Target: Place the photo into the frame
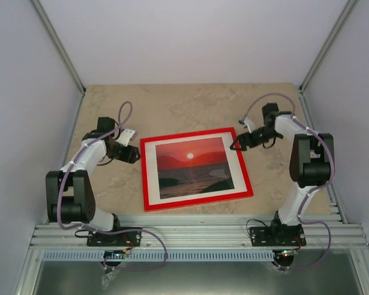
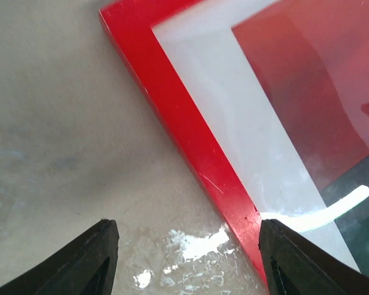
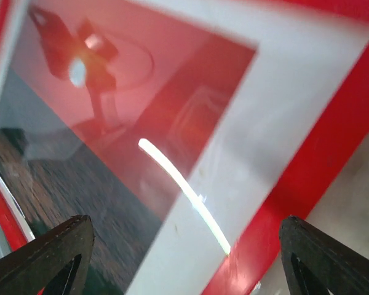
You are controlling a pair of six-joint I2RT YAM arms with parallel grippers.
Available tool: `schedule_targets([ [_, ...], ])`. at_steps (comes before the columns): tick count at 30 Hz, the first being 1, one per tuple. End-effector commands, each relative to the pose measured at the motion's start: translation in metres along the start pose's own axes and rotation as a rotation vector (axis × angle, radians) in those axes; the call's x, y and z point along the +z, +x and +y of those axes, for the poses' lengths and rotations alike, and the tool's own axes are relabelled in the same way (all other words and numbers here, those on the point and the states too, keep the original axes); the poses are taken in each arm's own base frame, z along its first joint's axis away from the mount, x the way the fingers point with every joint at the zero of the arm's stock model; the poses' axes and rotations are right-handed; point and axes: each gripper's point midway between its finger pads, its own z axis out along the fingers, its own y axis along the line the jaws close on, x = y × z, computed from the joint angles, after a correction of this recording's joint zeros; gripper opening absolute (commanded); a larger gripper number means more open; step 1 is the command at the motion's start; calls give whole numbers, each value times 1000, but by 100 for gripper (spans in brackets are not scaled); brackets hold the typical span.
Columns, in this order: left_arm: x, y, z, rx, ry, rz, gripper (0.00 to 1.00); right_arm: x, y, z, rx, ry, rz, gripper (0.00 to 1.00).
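Note:
The red frame (image 1: pixel 197 203) lies flat, front up, in the middle of the table. The sunset photo (image 1: pixel 192 168) shows inside it with its white border. My left gripper (image 1: pixel 135 153) is open and empty just off the frame's left edge. In the left wrist view the frame's red bar (image 2: pixel 184 129) runs diagonally between the fingers (image 2: pixel 86 258). My right gripper (image 1: pixel 237 145) is open and empty over the frame's top right corner. In the right wrist view the photo (image 3: pixel 129 135) and the red frame edge (image 3: pixel 332 147) fill the picture.
The table is a beige marbled board (image 1: pixel 111 196) with grey walls on three sides. A metal rail (image 1: pixel 197 233) runs along the near edge where the arm bases sit.

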Motion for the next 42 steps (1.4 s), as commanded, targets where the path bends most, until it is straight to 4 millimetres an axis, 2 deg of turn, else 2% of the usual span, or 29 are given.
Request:
schedule_targets([
  [1,9,10,-4,-57,44,52,64,9,36,-13,-3,85,70,82],
  [5,30,15,-2,-91,86,99,57,24,63,-29,44,118,134,80],
  [8,43,14,-5,-104,134,104,53,32,71,-32,78,97,160,79],
  [14,62,-9,7,-118,153,81,43,52,74,-13,153,-74,154,74],
  [17,75,-19,15,-126,159,88,34,59,79,-3,176,-121,162,72],
  [21,84,-30,21,-131,163,91,25,54,75,-2,157,-97,157,71],
  [25,79,-32,18,-136,167,77,26,42,67,-8,121,-41,138,72],
  [26,75,-33,19,-139,160,70,30,38,63,-11,114,-24,130,74],
  [29,55,-47,24,-120,96,27,57,15,45,-20,68,41,91,81],
  [31,32,-66,35,-95,20,-9,74,-6,25,-19,-1,88,47,87],
  [33,4,-88,39,-57,-23,-59,96,-32,5,-12,-84,144,-11,94],
  [34,-11,-101,42,-46,-56,-92,99,-45,-6,-7,-124,170,-41,97],
  [38,-80,-147,41,2,-137,-227,99,-100,-32,8,-220,241,-160,98],
  [40,-109,-158,38,11,-146,-276,99,-128,-40,17,-251,270,-225,98],
  [42,-135,-161,38,-9,-129,-324,99,-156,-44,25,-280,302,-290,98],
])
